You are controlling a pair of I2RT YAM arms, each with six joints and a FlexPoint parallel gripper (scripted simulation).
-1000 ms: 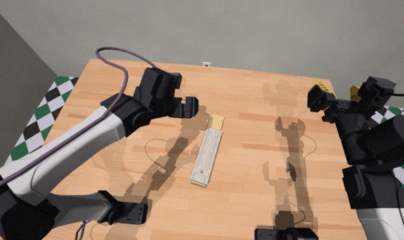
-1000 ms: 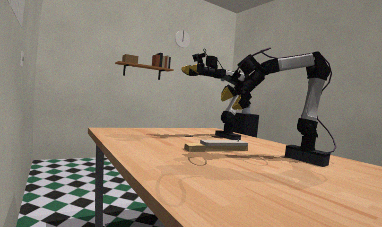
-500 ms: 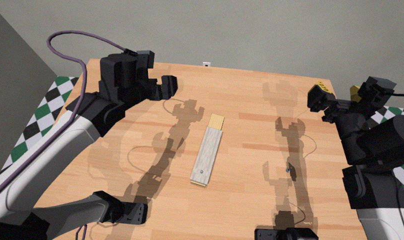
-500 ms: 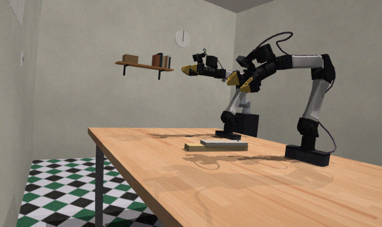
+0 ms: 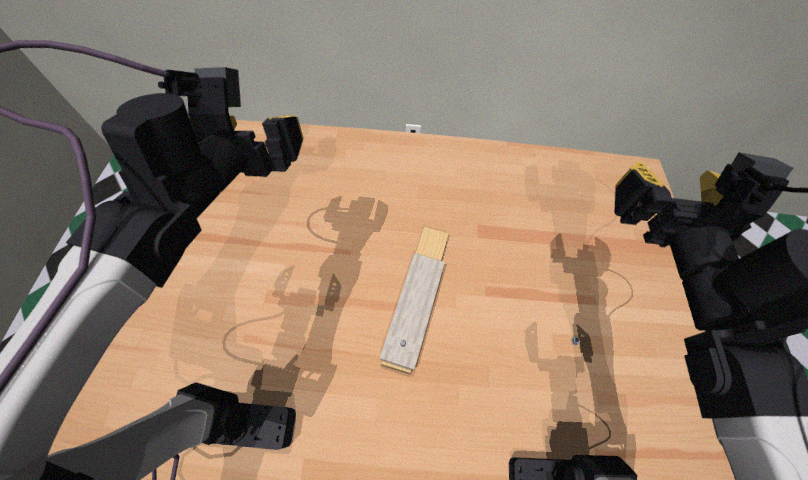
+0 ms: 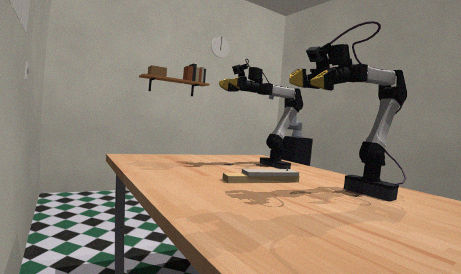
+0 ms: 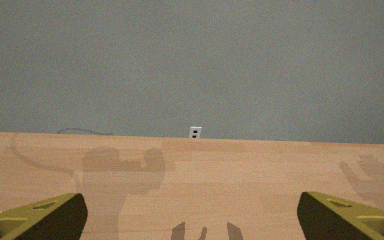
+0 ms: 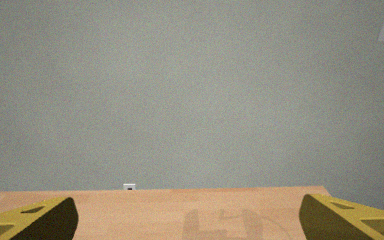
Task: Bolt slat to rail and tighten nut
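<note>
The pale yellow rail (image 5: 433, 242) (image 6: 230, 178) lies on the table. The grey slat (image 5: 416, 303) (image 6: 268, 172) lies flat on it, leaving the rail's far end bare. The tip of the bolt (image 5: 403, 342) (image 6: 287, 169) stands up through the slat near its near end, with no nut seen on it. The small blue-grey nut (image 5: 575, 340) (image 6: 229, 164) lies on the table to the right, in the arm shadows. My left gripper (image 5: 260, 129) (image 6: 306, 81) (image 7: 191, 202) is open and empty, high at the left. My right gripper (image 5: 673, 182) (image 6: 228, 84) (image 8: 189, 206) is open and empty, high at the right.
The wooden table (image 5: 456, 404) (image 6: 328, 237) carries both arm bases at its near side. The left arm's purple cable (image 5: 78, 166) loops outward. A wall shelf (image 6: 173, 79) is in the background, away from the table.
</note>
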